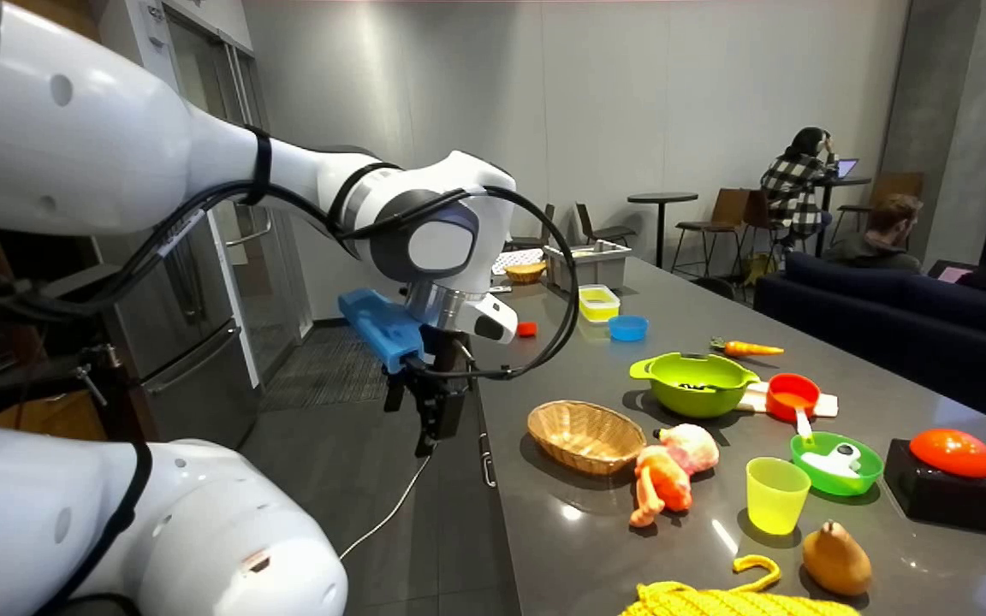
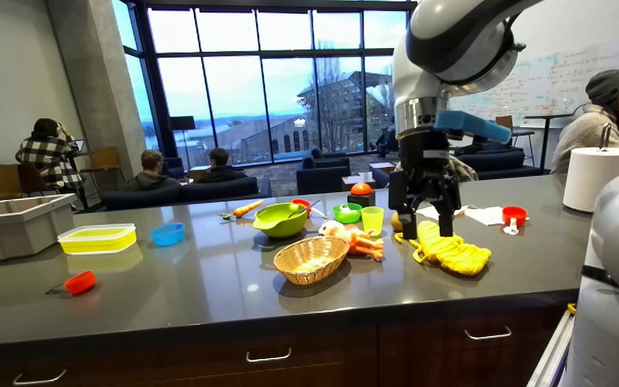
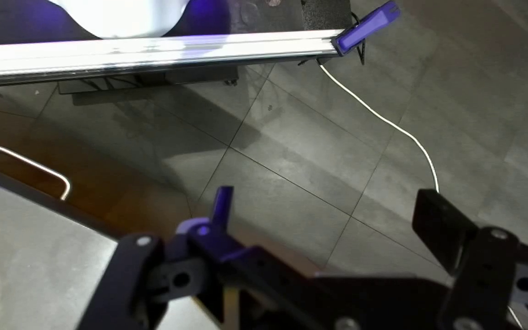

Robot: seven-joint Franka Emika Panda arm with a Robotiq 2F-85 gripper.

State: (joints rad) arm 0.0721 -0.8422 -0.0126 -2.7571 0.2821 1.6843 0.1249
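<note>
My gripper (image 2: 427, 228) hangs pointing down with its jaws wide apart and nothing between them. In an exterior view the gripper (image 1: 426, 428) is beside the counter's front edge, over the floor. The wrist view shows floor tiles between the fingertips of the gripper (image 3: 327, 196). Nearest on the counter (image 1: 544, 530) are a wicker basket (image 1: 587, 438), an orange and pink plush toy (image 1: 662, 479) touching or close to it, and a yellow knitted piece (image 2: 452, 252). Beyond them stand a green bowl (image 1: 691, 389), a yellow cup (image 1: 775, 496) and a brown pear (image 1: 837, 560).
A carrot (image 1: 748, 348), a red scoop (image 1: 792, 396), a small green bowl (image 1: 837, 466) and a red button on a black box (image 1: 953, 453) lie farther off. A blue bowl (image 2: 167, 234), a yellow container (image 2: 98, 239), a grey bin (image 2: 19, 231) and a paper roll (image 2: 598, 180) flank them.
</note>
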